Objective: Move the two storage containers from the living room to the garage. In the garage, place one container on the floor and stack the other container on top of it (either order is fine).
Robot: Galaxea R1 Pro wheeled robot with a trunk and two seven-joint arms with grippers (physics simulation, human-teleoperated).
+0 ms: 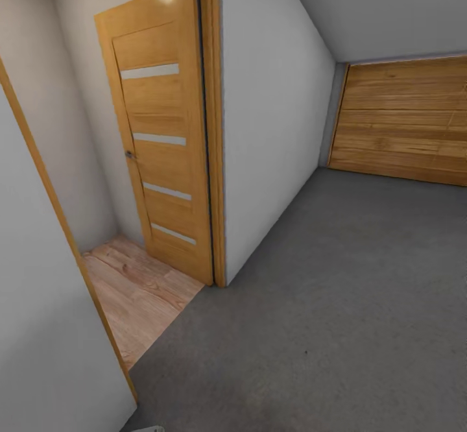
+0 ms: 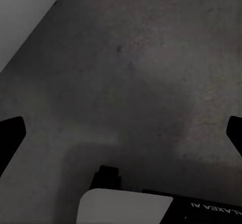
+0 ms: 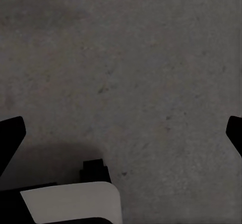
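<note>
The two storage containers are out of view. I am in the garage, over its dark grey concrete floor [image 1: 311, 302]. My left gripper [image 2: 123, 133] hangs open above the floor [image 2: 141, 82], its dark fingertips [image 2: 11, 135] wide apart with nothing between them. My right gripper [image 3: 123, 133] is open too, over bare mottled concrete [image 3: 131, 62], and holds nothing.
An orange wooden door [image 1: 162, 140] with frosted strips stands open at the left, with light wood-plank flooring [image 1: 133, 289] at its foot. A white wall [image 1: 272, 114] runs back to a wood-panelled garage door [image 1: 402, 120]. Another white wall [image 1: 39, 328] is close on my left.
</note>
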